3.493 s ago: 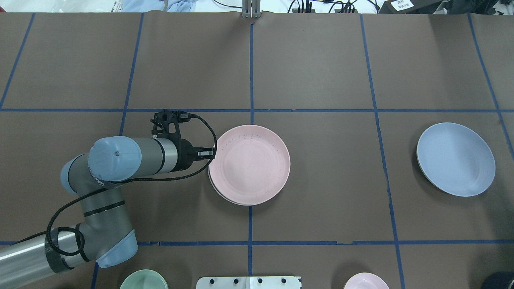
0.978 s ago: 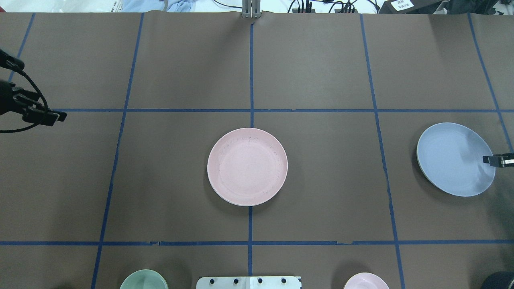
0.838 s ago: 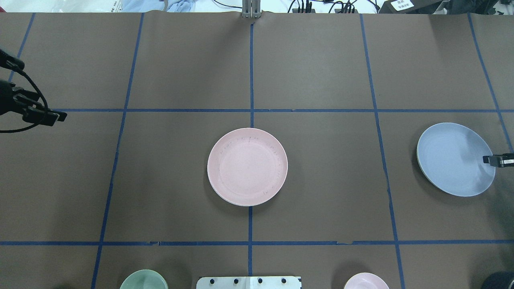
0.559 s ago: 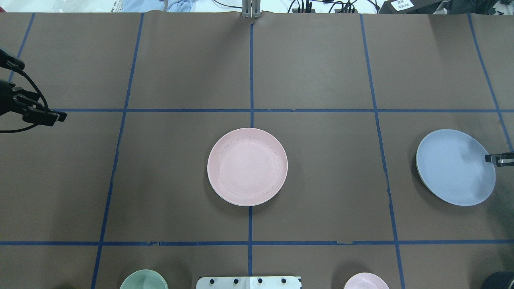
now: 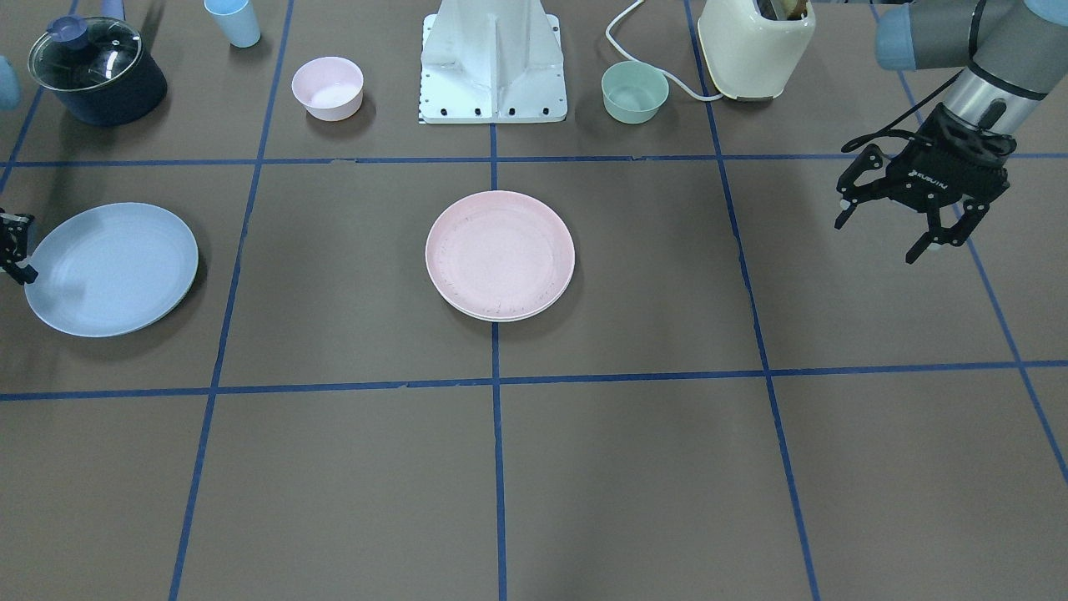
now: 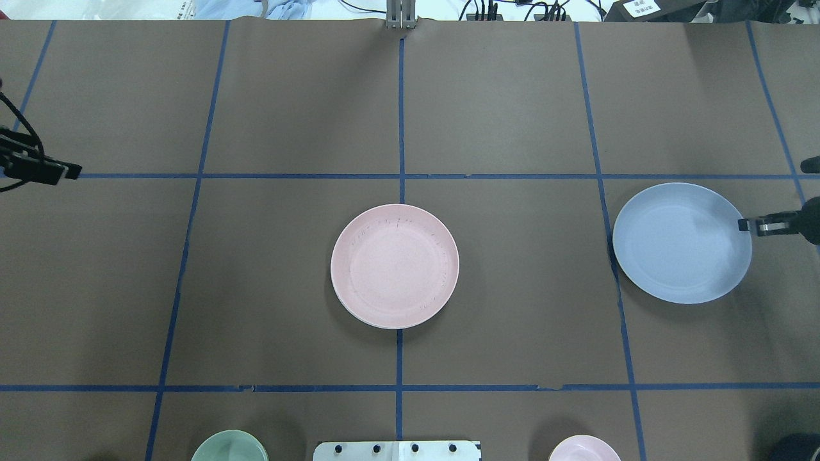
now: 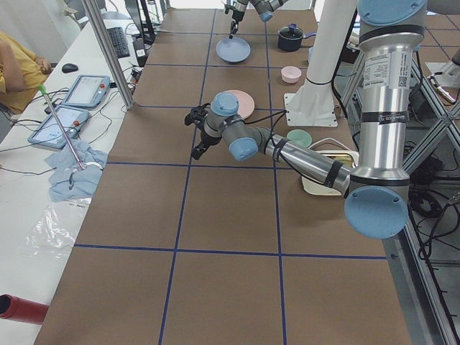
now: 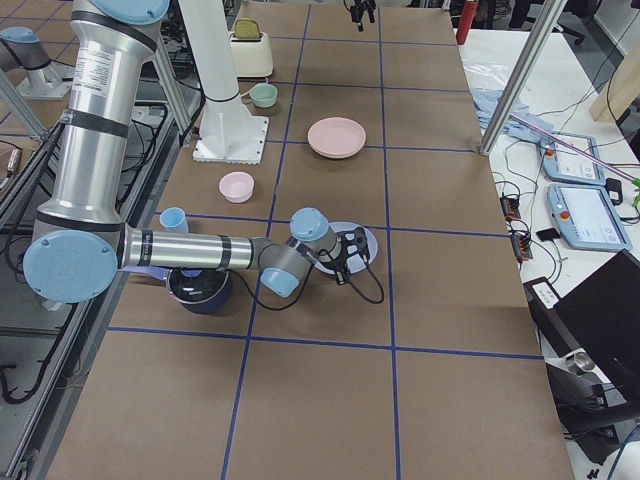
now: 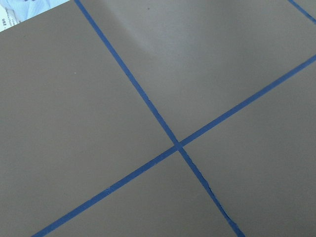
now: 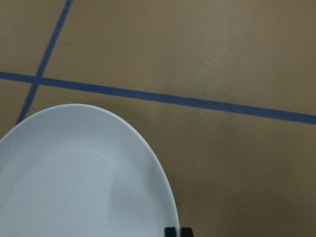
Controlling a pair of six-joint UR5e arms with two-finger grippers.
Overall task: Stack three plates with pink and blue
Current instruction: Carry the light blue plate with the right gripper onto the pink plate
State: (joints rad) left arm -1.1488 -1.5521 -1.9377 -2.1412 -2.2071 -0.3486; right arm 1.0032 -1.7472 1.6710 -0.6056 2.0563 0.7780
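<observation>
The pale pink plate lies at the table's centre on the cream-white plate, of which only a rim sliver shows. The light blue plate is at the right, slightly raised, with a shadow beneath it in the front view. My right gripper is shut on its outer rim; the right wrist view shows the plate just in front of the fingertips. My left gripper is open and empty, hovering far to the left, apart from the plates.
Near the robot base stand a small pink bowl, a small green bowl, a cream toaster, a lidded dark pot and a light blue cup. Blue tape lines grid the brown table.
My right gripper has carried the blue plate left toward the centre and lifted it a little. My left gripper has let go of the pink plate and drawn back to the far left.
</observation>
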